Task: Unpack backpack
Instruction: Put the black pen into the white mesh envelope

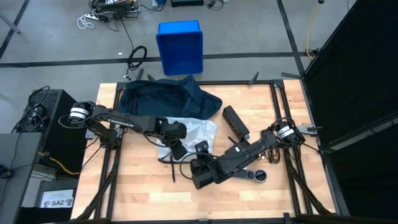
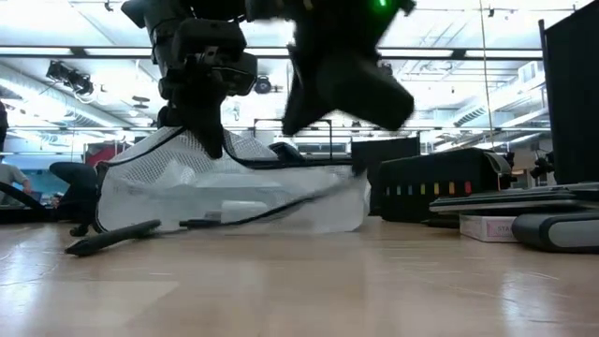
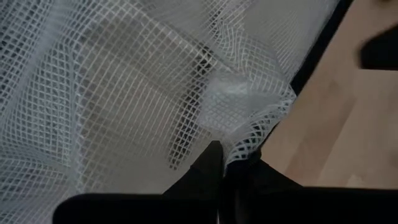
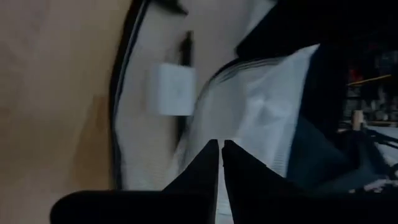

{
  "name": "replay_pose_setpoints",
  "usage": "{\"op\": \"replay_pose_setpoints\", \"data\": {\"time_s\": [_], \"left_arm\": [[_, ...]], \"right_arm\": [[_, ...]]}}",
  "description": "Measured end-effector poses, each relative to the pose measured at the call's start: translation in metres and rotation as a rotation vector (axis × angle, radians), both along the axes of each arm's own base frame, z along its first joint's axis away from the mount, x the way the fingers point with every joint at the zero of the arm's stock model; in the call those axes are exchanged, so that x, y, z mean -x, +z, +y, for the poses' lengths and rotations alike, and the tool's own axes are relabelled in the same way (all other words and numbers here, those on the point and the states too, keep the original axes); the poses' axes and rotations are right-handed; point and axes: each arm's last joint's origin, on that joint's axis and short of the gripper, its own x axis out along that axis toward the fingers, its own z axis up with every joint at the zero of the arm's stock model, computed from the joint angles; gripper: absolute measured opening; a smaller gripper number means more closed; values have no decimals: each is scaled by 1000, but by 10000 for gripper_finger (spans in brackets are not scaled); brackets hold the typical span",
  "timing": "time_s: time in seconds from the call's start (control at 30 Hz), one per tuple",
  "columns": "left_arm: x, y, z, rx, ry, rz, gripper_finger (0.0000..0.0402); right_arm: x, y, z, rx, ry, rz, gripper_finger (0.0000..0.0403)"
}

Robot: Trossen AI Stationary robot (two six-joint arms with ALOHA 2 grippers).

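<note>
Navy fabric marks the backpack (image 1: 165, 96), which I see lying slumped and open at the far edge of the wooden worktop (image 1: 143, 190), toward the left. Just in front of it, touching its near edge, lies a white mesh pouch (image 1: 189, 134) with a dark border.

My left hand (image 1: 176, 151) reaches in from the left side and sits at the near edge of that pouch. In the left wrist view its fingers are pressed together on a bunched fold of the mesh, so it is pinching the pouch.

My right hand (image 1: 201, 148) comes from the right side and ends just beside the left one, at the pouch's near right corner. In the right wrist view its fingers (image 4: 208, 165) are closed tight against each other; I cannot tell whether any fabric is caught between them. That view also shows a small white block (image 4: 171, 90) lying in the pouch.

A black oblong case (image 1: 236, 121) rests on the worktop to the right of the pouch. A bright blue bin (image 1: 180, 46) stands on the floor beyond the worktop.
</note>
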Motion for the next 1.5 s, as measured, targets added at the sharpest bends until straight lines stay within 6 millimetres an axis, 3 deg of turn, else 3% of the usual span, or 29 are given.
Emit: {"op": "replay_pose_setpoints", "data": {"time_s": [0.17, 0.43, 0.57, 0.77, 0.93, 1.03, 1.13, 1.2, 1.33, 1.5], "left_arm": [[1, 0, 0, 2, -1, 7, 0], [1, -1, 0, 2, -2, 15, 0], [2, -1, 0, 1, -2, 17, 0], [2, -1, 0, 1, -2, 17, 0], [2, -1, -1, 1, -3, 18, 0], [1, -1, -1, 1, -3, 16, 0], [1, -1, -1, 1, -3, 15, 0], [1, -1, -1, 1, -3, 15, 0], [1, -1, -1, 1, -3, 14, 0], [1, 0, -1, 1, -3, 11, 0]], "right_arm": [[-1, 18, 4, 7, 7, -15, 0], [11, 13, 2, -70, -1, 137, 0], [18, 20, 2, -106, -7, 171, 2], [31, 24, 0, -137, -43, 256, 43], [44, 63, -7, -202, -83, 86, 77], [60, 85, -9, -278, -29, -51, 75], [87, 92, -20, -382, 5, -177, 60], [103, 80, -33, -460, 10, -282, 47], [123, 30, -54, -616, 97, -374, 34], [123, 7, -46, -636, 301, -416, 71]]}}
